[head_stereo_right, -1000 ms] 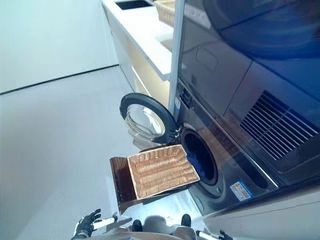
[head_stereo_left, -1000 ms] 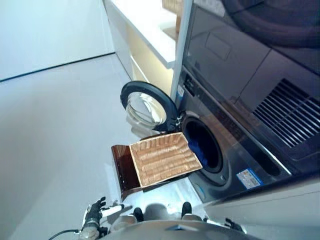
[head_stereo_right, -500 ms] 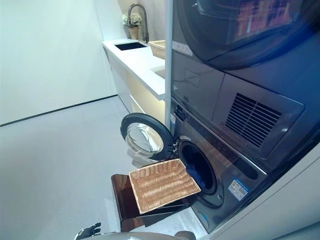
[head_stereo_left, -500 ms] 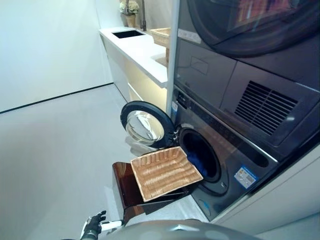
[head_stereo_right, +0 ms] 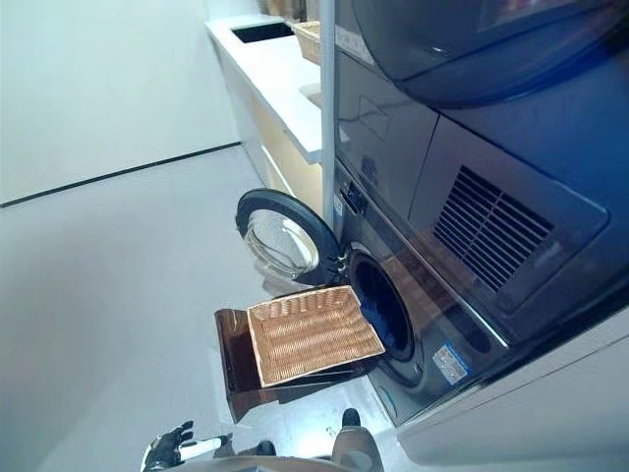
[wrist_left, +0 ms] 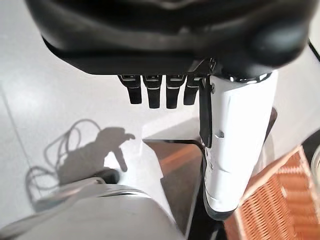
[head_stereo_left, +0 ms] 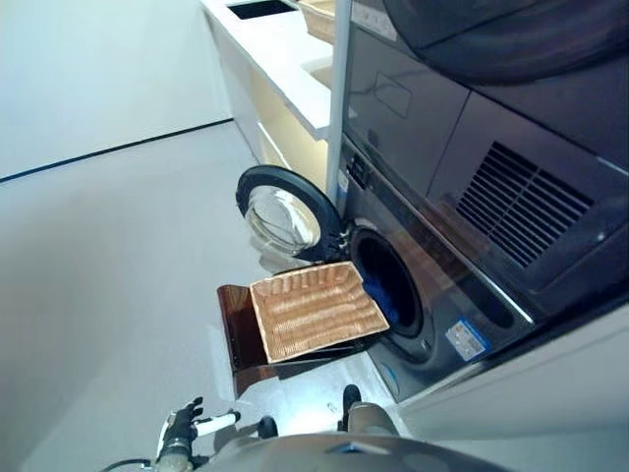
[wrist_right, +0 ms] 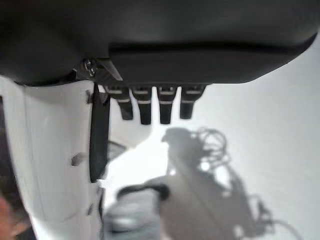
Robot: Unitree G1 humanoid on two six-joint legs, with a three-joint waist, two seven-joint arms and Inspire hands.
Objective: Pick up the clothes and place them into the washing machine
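The shallow wicker basket (head_stereo_left: 314,310) rests on the low dark brown box (head_stereo_left: 241,339) beside the washing machine (head_stereo_left: 432,324) and holds no clothes. The round door (head_stereo_left: 285,211) stands open. A blue cloth (head_stereo_left: 380,295) lies inside the drum. My left hand (head_stereo_left: 182,430) hangs low by the box, open and empty, with its white-covered thumb (wrist_left: 235,145) near the basket's edge (wrist_left: 280,200). My right hand (wrist_right: 200,40) hangs over the floor, fingers (wrist_right: 145,107) straight, holding nothing.
A dark dryer (head_stereo_left: 491,118) is stacked on the washing machine. A white counter (head_stereo_left: 285,49) with a sink runs along the wall beyond, with another wicker basket (head_stereo_right: 319,39) on it. Grey floor (head_stereo_left: 98,275) spreads to the left.
The camera tilted up and then back down, so the whole picture shifted. Basket, box and door have not moved. Both hands still hang open.
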